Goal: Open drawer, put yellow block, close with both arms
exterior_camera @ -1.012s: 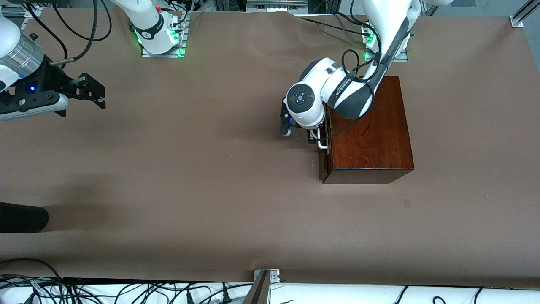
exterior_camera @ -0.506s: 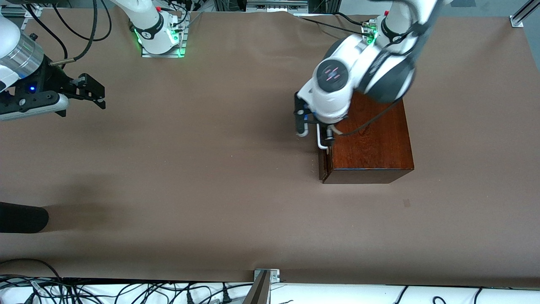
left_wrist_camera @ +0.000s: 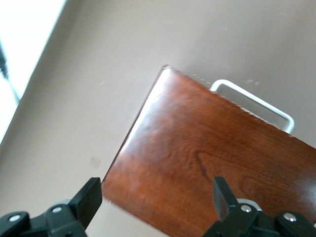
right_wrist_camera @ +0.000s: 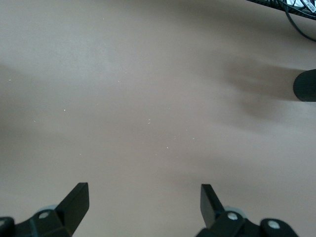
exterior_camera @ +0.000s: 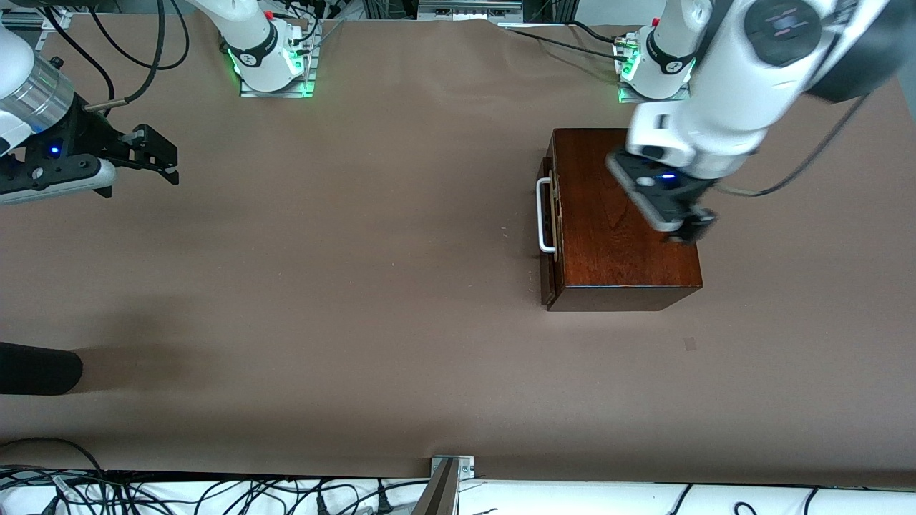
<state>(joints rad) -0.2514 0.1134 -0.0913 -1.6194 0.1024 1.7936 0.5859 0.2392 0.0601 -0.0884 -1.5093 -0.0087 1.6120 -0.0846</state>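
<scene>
The dark reddish-brown wooden box [exterior_camera: 630, 229] stands toward the left arm's end of the table. Its drawer front [exterior_camera: 549, 243] with the white loop handle [exterior_camera: 545, 214] sits pushed in against the box. My left gripper [exterior_camera: 691, 227] hangs open in the air over the box's top, holding nothing. In the left wrist view its jaws [left_wrist_camera: 157, 195] frame the box top [left_wrist_camera: 212, 163] and the handle [left_wrist_camera: 256, 101]. My right gripper [exterior_camera: 161, 154] waits open over bare table at the right arm's end, empty in its wrist view [right_wrist_camera: 143, 197]. The yellow block is out of view.
A black rounded object [exterior_camera: 39, 368] lies at the table's edge toward the right arm's end, also seen in the right wrist view as the black object [right_wrist_camera: 306, 85]. Cables [exterior_camera: 215, 493] run along the table's edge nearest the front camera. The brown table cover [exterior_camera: 358, 286] spreads wide between the arms.
My left gripper has let go of the drawer handle, risen and swung over the box toward its own end of the table. The right arm has not moved.
</scene>
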